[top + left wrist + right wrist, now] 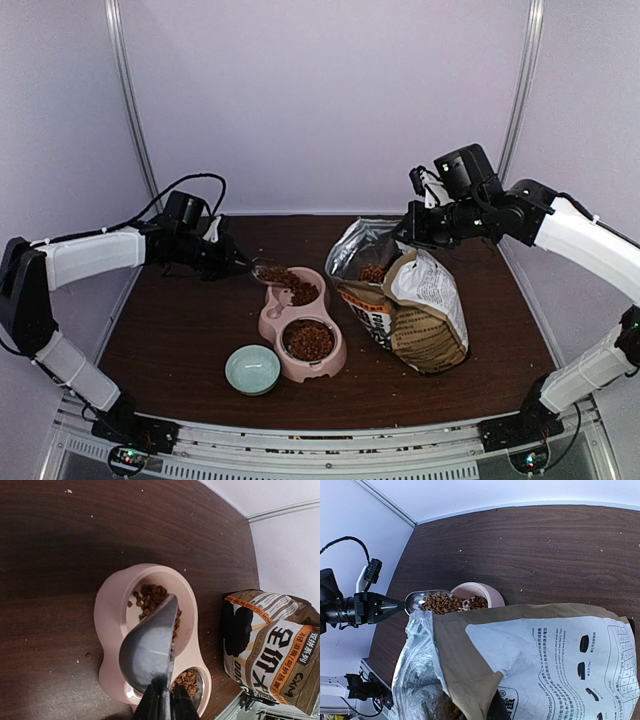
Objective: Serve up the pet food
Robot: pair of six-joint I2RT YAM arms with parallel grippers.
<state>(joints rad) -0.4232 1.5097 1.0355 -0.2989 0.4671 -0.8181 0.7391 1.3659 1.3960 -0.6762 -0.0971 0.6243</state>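
Note:
The pet food is reddish-brown kibble. Some lies in the far compartment (296,290) of the pink double bowl (268,322), more in its near metal compartment (309,340). My left gripper (238,266) is shut on the handle of a metal scoop (266,272), which is tilted over the far compartment with kibble in it (440,602). In the left wrist view the gripper (163,696) holds the scoop (145,650) above the kibble (149,596). My right gripper (412,234) is shut on the top rim of the open paper bag (410,305), holding it upright; the bag (540,650) hides its fingers.
A small pale-green bowl (252,369) stands left of the pink bowl's near end. The bag (272,650) stands just right of the pink bowl (112,620). A few stray pellets lie on the dark wooden table (88,656). White walls enclose the table's back and sides.

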